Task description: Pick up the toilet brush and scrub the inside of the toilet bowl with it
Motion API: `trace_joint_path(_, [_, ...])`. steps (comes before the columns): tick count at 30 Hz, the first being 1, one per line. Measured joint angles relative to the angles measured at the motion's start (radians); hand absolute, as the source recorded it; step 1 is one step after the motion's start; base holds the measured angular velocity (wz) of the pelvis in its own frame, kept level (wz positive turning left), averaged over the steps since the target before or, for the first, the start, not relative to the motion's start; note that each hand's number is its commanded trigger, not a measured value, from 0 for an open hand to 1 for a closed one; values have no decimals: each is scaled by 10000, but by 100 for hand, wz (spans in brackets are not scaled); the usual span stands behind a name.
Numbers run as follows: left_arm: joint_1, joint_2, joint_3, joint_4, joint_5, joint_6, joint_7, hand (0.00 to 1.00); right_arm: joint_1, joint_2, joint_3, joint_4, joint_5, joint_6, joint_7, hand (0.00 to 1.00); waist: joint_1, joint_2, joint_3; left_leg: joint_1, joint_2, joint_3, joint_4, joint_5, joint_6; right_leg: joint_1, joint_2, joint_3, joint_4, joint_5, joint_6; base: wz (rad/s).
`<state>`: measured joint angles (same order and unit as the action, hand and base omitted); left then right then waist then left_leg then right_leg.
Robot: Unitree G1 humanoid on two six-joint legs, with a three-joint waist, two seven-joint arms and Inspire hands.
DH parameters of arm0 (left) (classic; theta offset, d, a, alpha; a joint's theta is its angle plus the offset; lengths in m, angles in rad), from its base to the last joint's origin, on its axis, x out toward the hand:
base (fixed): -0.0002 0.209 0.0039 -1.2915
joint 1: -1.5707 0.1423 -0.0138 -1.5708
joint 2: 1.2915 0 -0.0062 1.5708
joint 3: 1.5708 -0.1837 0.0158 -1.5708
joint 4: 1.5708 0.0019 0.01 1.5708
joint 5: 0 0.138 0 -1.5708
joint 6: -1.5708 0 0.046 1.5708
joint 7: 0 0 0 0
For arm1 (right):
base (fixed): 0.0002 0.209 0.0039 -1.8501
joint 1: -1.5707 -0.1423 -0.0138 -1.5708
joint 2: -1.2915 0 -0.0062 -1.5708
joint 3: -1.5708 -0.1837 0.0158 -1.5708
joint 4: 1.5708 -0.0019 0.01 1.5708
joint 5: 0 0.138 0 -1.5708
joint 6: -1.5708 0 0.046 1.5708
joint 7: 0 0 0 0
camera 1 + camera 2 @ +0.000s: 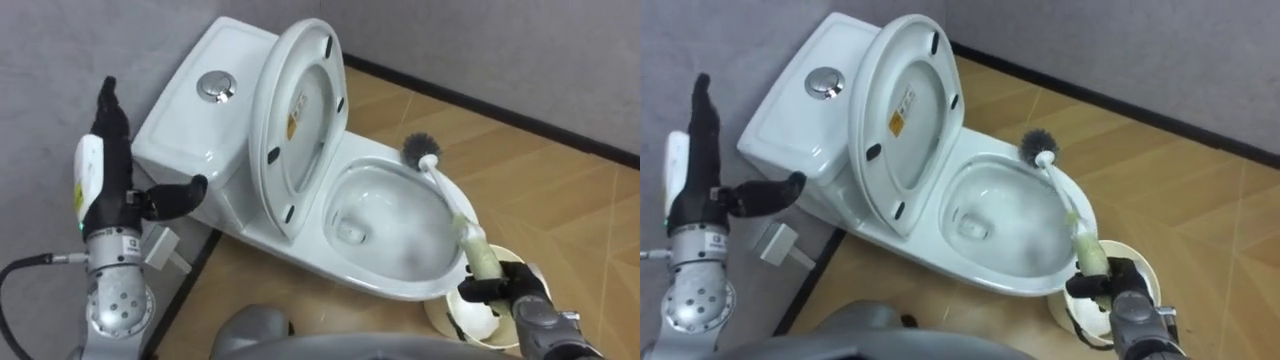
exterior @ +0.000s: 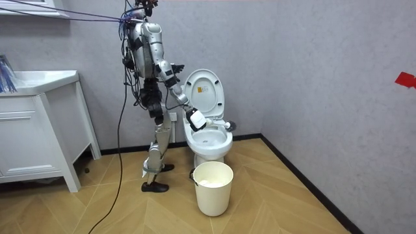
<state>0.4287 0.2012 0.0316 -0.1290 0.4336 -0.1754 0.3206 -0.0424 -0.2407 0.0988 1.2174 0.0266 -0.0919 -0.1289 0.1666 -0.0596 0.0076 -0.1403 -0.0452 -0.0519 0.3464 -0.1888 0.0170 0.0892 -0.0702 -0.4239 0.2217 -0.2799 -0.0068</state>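
Note:
A white toilet point(image 1: 400, 280) stands against the grey wall with its seat and lid point(image 1: 300, 120) raised upright. My right hand point(image 1: 510, 287) is shut on the pale handle of a toilet brush point(image 1: 455, 205) at the bowl's near right rim. The brush's dark bristle head point(image 1: 420, 148) rests on the far right rim, outside the water. My left hand point(image 1: 110, 170) is held up open beside the tank point(image 1: 200, 120), fingers straight, thumb pointing toward it, touching nothing. In the room view I stand at the toilet point(image 2: 208, 140), right hand point(image 2: 196, 119) over the bowl.
A cream bucket point(image 2: 212, 187) stands on the wooden floor in front of the toilet, and its rim point(image 1: 440, 318) shows under my right hand. A white cabinet with a basin point(image 2: 39, 130) is at the room view's left. The wall runs close behind the tank.

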Motion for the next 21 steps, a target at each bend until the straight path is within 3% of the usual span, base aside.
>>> trace_joint_path(4, [-249,226,-170,-103,433,-118,10,0,-243,-58,-3,351,-143,-148,209,100,-76,132,-9,-46,-6,-80,3,1,0,-12,-9,5,13,2,-2,6])
trace_joint_path(6, [-292,375,-585,-103,889,-144,-45,0,-341,-106,11,346,-149,-153,441,100,-149,221,0,-51,-30,-79,-6,0,0,-13,-17,-27,3,2,-1,0])
trace_joint_path(11, [-407,607,-1355,801,1778,-139,-301,0,-388,-158,53,352,-600,-152,804,100,-275,207,21,-72,-27,-49,-11,2,-2,-66,-12,76,4,-15,-21,-1])
trace_joint_path(17, [-484,726,-1568,2360,2160,298,-760,0,-392,-254,103,344,-964,-134,890,100,-532,191,52,-110,-5,89,-34,1,-2,-199,-22,216,-2,-37,-24,-5])
trace_joint_path(21, [-518,995,-1525,2682,2374,620,-1053,0,-339,-429,98,250,-1249,147,1134,100,-683,246,38,-231,18,220,-61,1,2,-386,-1,433,31,-32,-27,-7])
